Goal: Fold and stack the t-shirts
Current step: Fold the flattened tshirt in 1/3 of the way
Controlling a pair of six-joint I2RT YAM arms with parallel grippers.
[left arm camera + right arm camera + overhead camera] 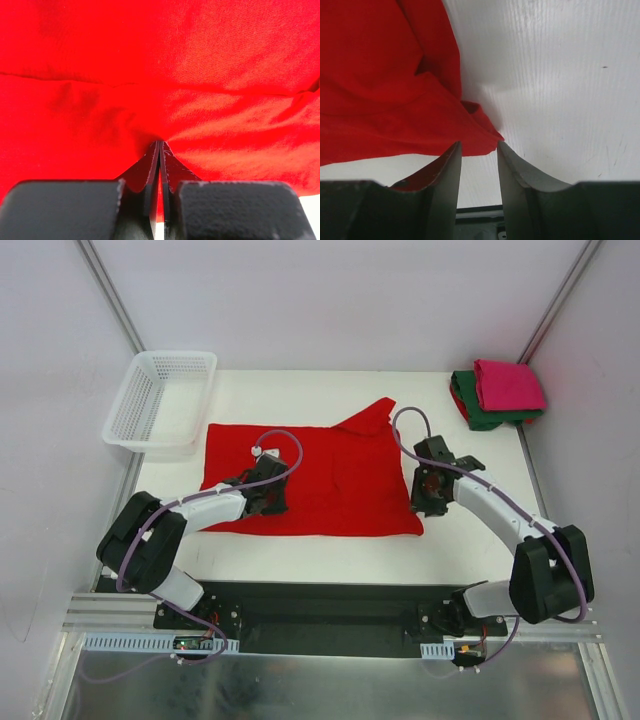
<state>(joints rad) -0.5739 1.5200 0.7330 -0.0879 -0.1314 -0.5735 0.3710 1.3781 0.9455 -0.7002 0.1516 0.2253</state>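
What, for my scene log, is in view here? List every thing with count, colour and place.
red t-shirts: two, bright red, one spread flat mid-table, one folded under the green one.
pink t-shirt: one, magenta-pink, folded, on top of the green one at the far right corner.
green t-shirt: one, dark green, folded, under the pink one.
basket: one, white mesh, far left corner.
table: one, white.
left end effector: one, black, shut on the spread red t-shirt's near-left part.
right end effector: one, black, open, at the spread red t-shirt's near right corner.
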